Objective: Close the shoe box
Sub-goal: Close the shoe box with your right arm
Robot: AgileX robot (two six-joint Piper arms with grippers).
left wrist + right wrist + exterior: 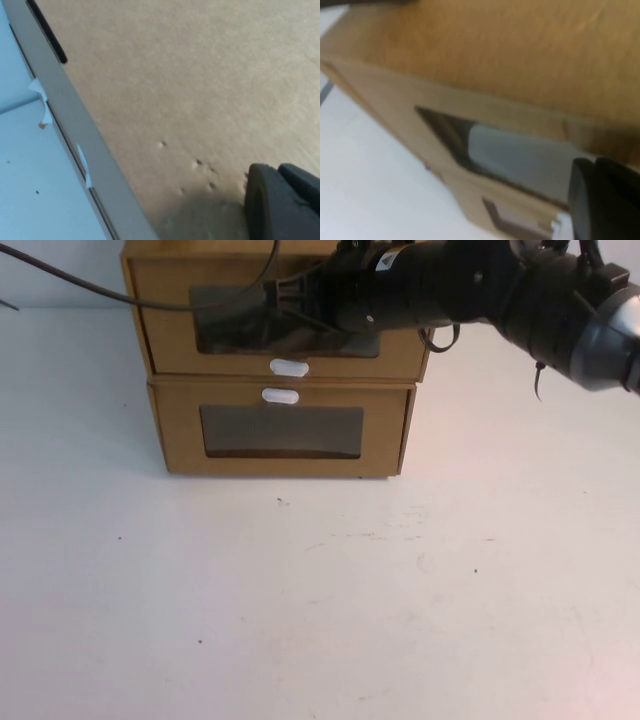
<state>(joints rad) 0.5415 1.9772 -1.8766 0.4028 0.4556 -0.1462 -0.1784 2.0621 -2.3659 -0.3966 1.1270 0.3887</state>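
Right pincer [285,300] is at the front of the upper box, over the left part of its window, and the black right arm [480,285] reaches to it from the right side across the top of the stack. From the high view I cannot tell if its fingers are apart or together, because they are dark against the dark window. In the right wrist view two black fingers show at the edge, close together.

Left pincer [282,202] is very close to a brown cardboard surface, and one dark finger seems to touch it or nearly touch it. I cannot tell if this pincer is apart or together, and the high view does not show it.

Two brown boxes stand one on the other at the far side of the white tabletop [320,600]. The shoe box [275,315] is the upper one; its small white pull tab [289,367] sits below its clear window. Its front face looks a little more forward than the shell at the left side, but I cannot say surely if the drawer is fully in. The lower box [285,430] has its white tab [281,395] above its window, just beside the upper tab. A dark cable [120,295] runs across the upper left.
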